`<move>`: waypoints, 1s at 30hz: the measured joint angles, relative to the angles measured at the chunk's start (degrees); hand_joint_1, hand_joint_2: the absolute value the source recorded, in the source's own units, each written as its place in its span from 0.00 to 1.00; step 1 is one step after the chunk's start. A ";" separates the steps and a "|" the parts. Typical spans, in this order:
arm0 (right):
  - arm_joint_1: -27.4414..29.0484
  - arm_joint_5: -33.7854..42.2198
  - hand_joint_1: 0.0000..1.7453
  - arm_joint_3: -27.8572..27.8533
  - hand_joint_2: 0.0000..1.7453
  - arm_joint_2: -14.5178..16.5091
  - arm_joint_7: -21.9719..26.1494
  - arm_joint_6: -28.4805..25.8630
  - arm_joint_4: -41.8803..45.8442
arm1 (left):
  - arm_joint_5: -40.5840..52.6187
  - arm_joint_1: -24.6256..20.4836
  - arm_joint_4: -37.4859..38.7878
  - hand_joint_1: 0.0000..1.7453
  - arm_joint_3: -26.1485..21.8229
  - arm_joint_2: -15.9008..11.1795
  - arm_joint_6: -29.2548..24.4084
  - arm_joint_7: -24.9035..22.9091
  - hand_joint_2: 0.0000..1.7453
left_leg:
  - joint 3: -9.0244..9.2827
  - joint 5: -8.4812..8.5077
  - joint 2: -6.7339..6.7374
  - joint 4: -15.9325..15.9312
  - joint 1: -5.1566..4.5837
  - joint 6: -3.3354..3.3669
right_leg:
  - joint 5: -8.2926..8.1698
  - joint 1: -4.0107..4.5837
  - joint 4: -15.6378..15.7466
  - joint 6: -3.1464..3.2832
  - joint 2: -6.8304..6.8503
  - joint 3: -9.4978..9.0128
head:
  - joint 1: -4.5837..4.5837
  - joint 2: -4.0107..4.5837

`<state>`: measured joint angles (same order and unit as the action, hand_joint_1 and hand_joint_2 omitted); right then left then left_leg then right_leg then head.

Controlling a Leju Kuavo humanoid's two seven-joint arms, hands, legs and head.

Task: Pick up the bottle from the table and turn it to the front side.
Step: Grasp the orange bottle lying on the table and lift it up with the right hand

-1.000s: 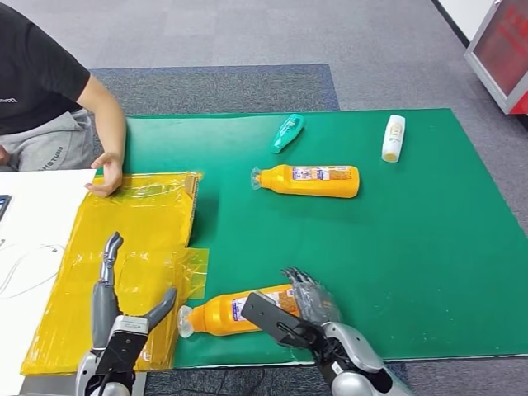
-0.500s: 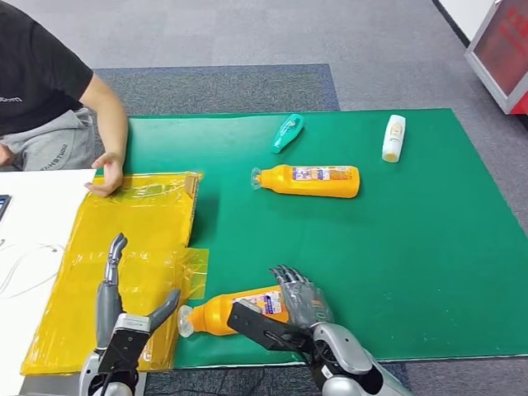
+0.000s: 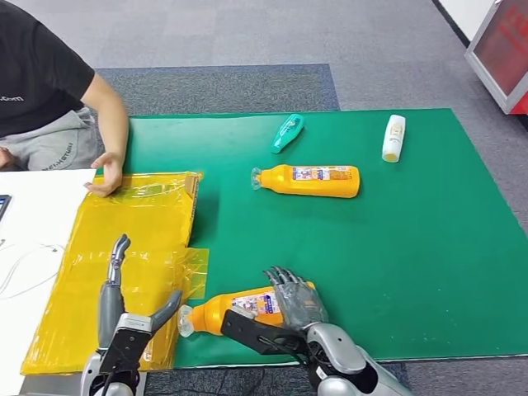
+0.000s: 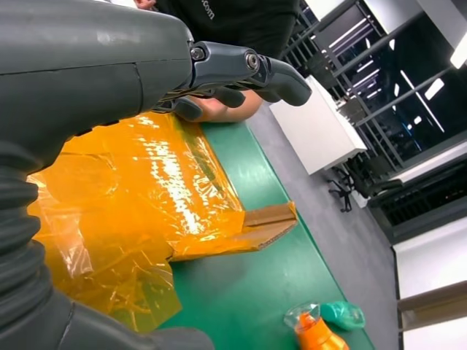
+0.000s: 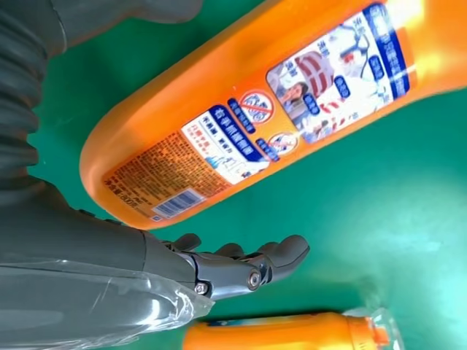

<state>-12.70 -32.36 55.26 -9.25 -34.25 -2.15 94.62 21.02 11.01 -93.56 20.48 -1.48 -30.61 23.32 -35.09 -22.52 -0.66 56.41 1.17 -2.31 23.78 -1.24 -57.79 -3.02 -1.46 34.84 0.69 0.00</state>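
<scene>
A robot looks down at a green table mat (image 3: 404, 247) spread over a grey carpeted floor. An orange bottle (image 3: 239, 310) lies on its side near the mat's front edge, its clear cap pointing towards the robot's left and its printed label facing up. The right hand (image 3: 298, 301) rests over the base end of this bottle, dark fingers extended past its far side and the thumb stretched along the near side. In the right wrist view the same bottle (image 5: 264, 102) lies flat on the green surface, with the fingers (image 5: 248, 262) extended beside it rather than wrapped round it, so the hand is spread and holds nothing.

The left hand (image 3: 121, 318) hovers above a sheet of crinkled yellow plastic film (image 3: 124, 247) at the mat's left side. Its fingers are apart, one pointing up and away from the robot, and it grips nothing. In the left wrist view its fingers (image 4: 236, 69) reach out over the glossy film (image 4: 143, 189).

Further back, near the middle of the mat, a second orange bottle (image 3: 309, 180) lies on its side. A small teal bottle (image 3: 287, 132) lies just beyond it, and a white bottle (image 3: 393, 138) lies towards the far right corner. A person in a black shirt sits at the far left, one hand (image 3: 107, 175) resting on the far edge of the film
</scene>
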 joint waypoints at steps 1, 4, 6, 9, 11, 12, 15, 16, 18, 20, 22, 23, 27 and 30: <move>-0.28 0.09 0.00 0.33 1.00 0.00 0.00 0.25 -0.32 | 0.01 0.01 0.04 0.00 0.00 -0.03 0.06 -0.08 1.00 | 0.00 0.00 0.00 0.00 0.00 0.00 | 0.00 0.00 0.00 0.00 0.00 0.00 | 0.01 0.00; -0.72 0.65 0.00 1.14 1.00 0.00 0.00 0.68 -1.40 | 0.01 0.07 0.14 0.00 0.00 -0.15 0.20 -0.33 1.00 | -0.01 0.00 -0.02 0.00 0.00 0.00 | 0.00 0.00 0.00 0.00 0.02 0.00 | 0.01 0.00; -0.91 0.92 0.00 1.53 1.00 0.00 0.00 0.79 -2.15 | 0.01 0.11 0.24 0.00 0.00 -0.22 0.25 -0.41 1.00 | -0.01 0.00 -0.02 0.00 0.00 0.00 | 0.01 0.00 0.00 0.00 0.02 0.00 | 0.01 0.00; -1.25 1.05 0.00 1.89 1.00 0.02 0.00 0.83 -2.91 | -0.01 0.19 0.33 0.00 0.00 -0.28 0.25 -0.42 1.00 | -0.01 0.00 -0.02 0.00 0.00 0.00 | 0.01 0.00 0.00 -0.01 0.02 0.00 | 0.01 0.00; -1.38 1.08 0.00 2.08 1.00 0.03 0.00 0.84 -3.29 | 0.00 0.24 0.37 0.00 0.00 -0.30 0.25 -0.42 1.00 | -0.01 -0.01 -0.02 0.00 0.00 0.01 | 0.02 0.00 0.00 -0.01 0.02 0.00 | 0.01 0.00; -1.42 1.08 0.00 2.15 1.00 0.04 0.00 0.84 -3.44 | 0.00 0.25 0.38 0.00 0.00 -0.31 0.25 -0.42 1.00 | -0.01 -0.01 -0.02 0.00 0.00 0.01 | 0.02 0.00 0.00 -0.01 0.02 0.00 | 0.00 0.00; -1.56 1.08 0.00 2.30 1.00 0.07 0.00 0.84 -3.78 | 0.00 0.27 0.38 0.00 0.00 -0.32 0.25 -0.43 1.00 | -0.01 -0.01 -0.02 0.00 0.00 0.01 | 0.02 0.00 0.00 -0.01 0.02 0.00 | 0.00 0.00; -1.61 1.08 0.00 2.37 1.00 0.08 0.00 0.84 -3.88 | 0.01 0.27 0.38 0.00 0.00 -0.32 0.25 -0.44 1.00 | -0.01 -0.01 -0.02 0.00 0.00 0.01 | 0.02 0.00 0.00 -0.01 0.02 0.00 | 0.01 0.00; -1.70 1.08 0.00 2.50 1.00 0.09 0.00 0.84 -4.04 | 0.01 0.29 0.38 0.00 0.00 -0.33 0.25 -0.44 1.00 | -0.01 -0.01 -0.02 0.00 0.00 0.01 | 0.02 0.00 0.00 -0.01 0.02 0.00 | 0.00 0.00; -1.79 1.08 0.00 2.59 1.00 0.09 0.00 0.84 -4.14 | 0.01 0.30 0.38 0.00 0.00 -0.34 0.25 -0.44 1.00 | -0.01 -0.01 -0.02 0.00 0.00 0.01 | 0.02 0.00 0.00 -0.01 0.02 0.00 | 0.01 0.00; -1.87 1.08 0.00 2.68 1.00 0.09 0.00 0.84 -4.24 | 0.01 0.32 0.39 0.00 0.00 -0.34 0.25 -0.44 1.00 | -0.01 -0.01 -0.02 0.00 0.00 0.01 | 0.02 0.00 0.00 -0.01 0.02 0.00 | 0.01 0.00; -1.90 1.08 0.00 2.72 1.00 0.09 0.00 0.84 -4.28 | 0.01 0.33 0.40 0.00 0.00 -0.35 0.25 -0.44 1.00 | -0.01 -0.01 -0.02 0.00 0.00 0.01 | 0.02 0.00 0.00 -0.01 0.02 0.00 | 0.01 0.00; -2.00 1.08 0.00 2.83 1.00 0.11 0.00 0.84 -4.39 | 0.00 0.34 0.40 0.00 0.00 -0.36 0.25 -0.44 1.00 | -0.01 -0.01 -0.02 0.00 0.00 0.01 | 0.02 0.00 0.00 -0.01 0.02 0.00 | 0.01 0.00; -2.01 1.08 0.00 2.87 1.00 0.11 0.00 0.84 -4.40 | -0.01 0.35 0.40 0.00 0.00 -0.36 0.25 -0.44 1.00 | -0.01 -0.01 -0.02 0.00 0.00 0.01 | 0.02 0.00 0.00 -0.01 0.02 0.00 | 0.01 0.00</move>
<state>-14.71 -31.28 58.13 -9.14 -34.25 -1.31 90.22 21.01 11.36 -93.15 20.48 -1.84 -30.36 22.88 -35.09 -22.52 -0.68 56.41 1.17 -2.30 23.79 -1.25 -57.79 -3.03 -1.43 34.84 0.69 0.00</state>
